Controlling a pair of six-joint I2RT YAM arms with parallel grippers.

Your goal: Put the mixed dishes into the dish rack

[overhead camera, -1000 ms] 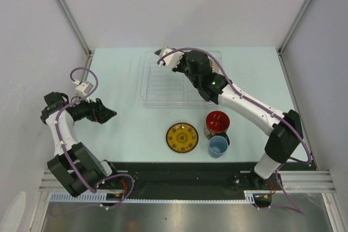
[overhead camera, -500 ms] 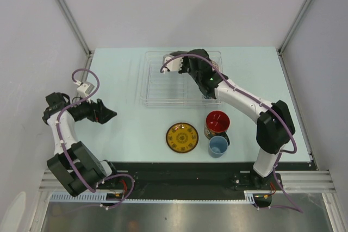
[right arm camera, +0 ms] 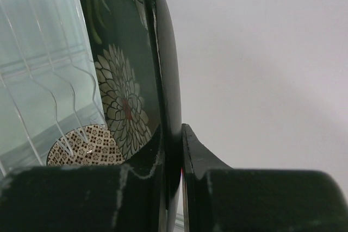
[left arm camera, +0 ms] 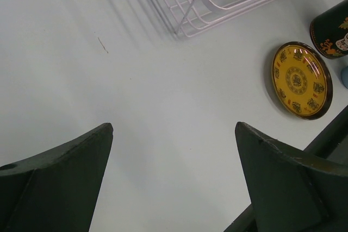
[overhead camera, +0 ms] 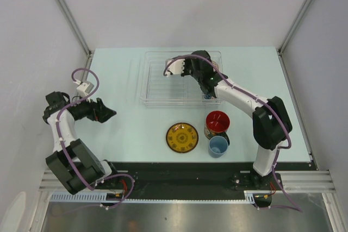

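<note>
My right gripper (overhead camera: 202, 75) reaches down into the clear dish rack (overhead camera: 157, 82) at its right side. It is shut on the rim of the black square floral plate (right arm camera: 130, 80), which stands on edge among the rack's wires. A cream patterned bowl (right arm camera: 81, 146) lies just behind the plate and also shows in the top view (overhead camera: 216, 65). The yellow saucer (overhead camera: 182, 137), the dark mug with red inside (overhead camera: 217, 121) and the light-blue cup (overhead camera: 218, 146) stand on the table in front of the rack. My left gripper (overhead camera: 107, 113) is open and empty at the far left. The blue bowl is not clearly visible.
The left half of the rack (left arm camera: 217, 4) holds only its wire grid. In the left wrist view the saucer (left arm camera: 300, 80) and the mug (left arm camera: 330, 28) lie to the right. White walls close in the table on three sides.
My right gripper has carried the plate to the right and lower into the rack, and the arm has folded in. The left arm has not moved.
</note>
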